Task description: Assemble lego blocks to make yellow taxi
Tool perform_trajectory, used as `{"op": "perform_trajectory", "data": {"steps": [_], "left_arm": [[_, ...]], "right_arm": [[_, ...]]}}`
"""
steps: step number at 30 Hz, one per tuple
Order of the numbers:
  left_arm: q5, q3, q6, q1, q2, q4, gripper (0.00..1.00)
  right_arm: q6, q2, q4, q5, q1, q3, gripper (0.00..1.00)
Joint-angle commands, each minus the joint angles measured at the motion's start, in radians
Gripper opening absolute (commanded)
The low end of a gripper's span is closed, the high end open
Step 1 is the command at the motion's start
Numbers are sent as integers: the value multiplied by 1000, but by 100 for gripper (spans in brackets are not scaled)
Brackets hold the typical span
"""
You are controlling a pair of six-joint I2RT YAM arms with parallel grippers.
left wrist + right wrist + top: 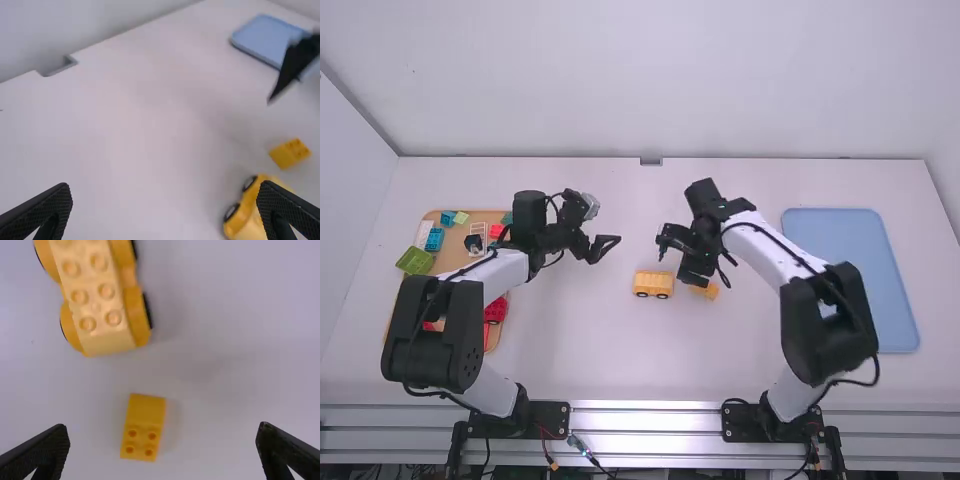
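The small yellow plastic block lies on the white table, apart from the yellow wheeled body. The right gripper is nearer, its fingers widely parted; closing them should press the block's long sides. The left gripper is also spread, empty.

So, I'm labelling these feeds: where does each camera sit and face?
High view: fixed above and behind the arms, looking forward and down at the table; both arms show.
Left wrist view: on the left wrist, slanting across the table towards the blue tray; open left gripper shows.
Right wrist view: on the right wrist, looking steeply down; open right gripper shows.
Both wrist views share the wheeled yellow base and small yellow block.
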Motion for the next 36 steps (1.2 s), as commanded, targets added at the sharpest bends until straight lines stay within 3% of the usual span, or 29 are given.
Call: {"op": "perform_trajectory", "data": {"steps": [1,4,13,16,21,31,36], "left_arm": [[118,19,241,2,7,-39,99],[197,19,372,2,33,-64,99],[303,19,445,-13,146,7,99],[383,19,560,-22,168,-28,99],[388,19,589,-37,204,-15,99],[390,19,550,-42,218,22,99],[389,19,550,-43,218,20,99]], "right_arm": [[-6,-84,71,-178,-63,-97,99],[8,-131,283,-331,-139,-241,99],[130,-136,726,-456,-246,-534,99],[22,-136,753,-506,-246,-594,99],[10,-136,815,-583,-262,-657,99],[-44,26,956,-745,-402,-695,100],[-44,109,980,-759,-443,-682,89]]}}
